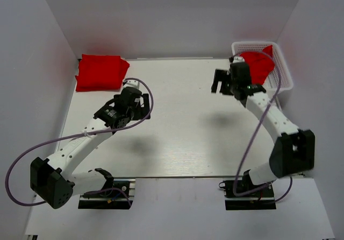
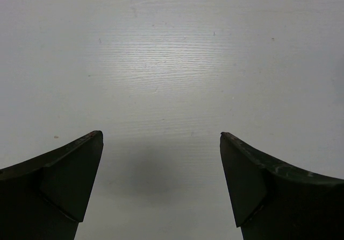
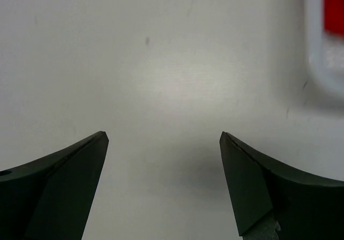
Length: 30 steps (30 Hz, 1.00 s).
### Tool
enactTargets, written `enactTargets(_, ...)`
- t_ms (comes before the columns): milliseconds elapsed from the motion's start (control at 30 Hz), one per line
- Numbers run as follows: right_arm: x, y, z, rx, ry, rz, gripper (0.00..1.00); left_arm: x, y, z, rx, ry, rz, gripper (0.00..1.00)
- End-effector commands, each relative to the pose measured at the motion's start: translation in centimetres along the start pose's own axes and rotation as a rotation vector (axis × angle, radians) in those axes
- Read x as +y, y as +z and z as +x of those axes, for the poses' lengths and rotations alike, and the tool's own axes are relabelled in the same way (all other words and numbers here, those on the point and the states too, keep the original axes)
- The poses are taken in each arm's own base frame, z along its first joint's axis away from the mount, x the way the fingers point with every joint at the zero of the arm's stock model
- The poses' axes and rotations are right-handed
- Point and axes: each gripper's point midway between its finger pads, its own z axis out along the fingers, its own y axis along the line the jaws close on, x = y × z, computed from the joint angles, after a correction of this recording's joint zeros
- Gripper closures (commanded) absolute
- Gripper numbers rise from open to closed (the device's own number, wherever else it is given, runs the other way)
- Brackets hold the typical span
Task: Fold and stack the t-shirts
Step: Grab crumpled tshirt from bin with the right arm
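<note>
- One smooth white table [image 1: 183, 138] fills both wrist views.
- Mesh basket [image 1: 286, 77], far right, holds a crumpled t-shirt [image 1: 257, 62], red.
- Folded t-shirt [image 1: 101, 72], flat rectangle at far-left corner: top view only.
- Left gripper [image 2: 161, 136], right gripper [image 3: 164, 135]: fingers apart, empty.

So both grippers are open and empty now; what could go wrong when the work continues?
1. The bunched t-shirt lies in the basket. The open right gripper, close beside it, might catch the mesh or drag the basket when it pulls the cloth out.
2. The folded t-shirt sits in the far corner near the side wall. The open left gripper might bump the wall or spoil the fold when stacking there.
</note>
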Motion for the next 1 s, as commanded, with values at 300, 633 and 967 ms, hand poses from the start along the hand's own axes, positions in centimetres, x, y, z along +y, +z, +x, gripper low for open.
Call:
enactTargets(300, -17.0, 8.8, -17.4, -0.093, 0.198, 0.416, 0.10, -2.6, 1.8, -2.7, -0.073, 0.169, 0.112, 0.00)
enactTargets(633, -25.8, 18.6, -15.2, -0.107, 0.166, 0.463, 0.10, -4.2, 4.0, -3.7, -0.017, 0.226, 0.107, 0.00)
enactTargets(967, -26.9, 23.4, -13.1, -0.150, 0.236, 0.361, 1.00, -4.9, 4.6, -3.5, 0.014, 0.227, 0.135, 0.00)
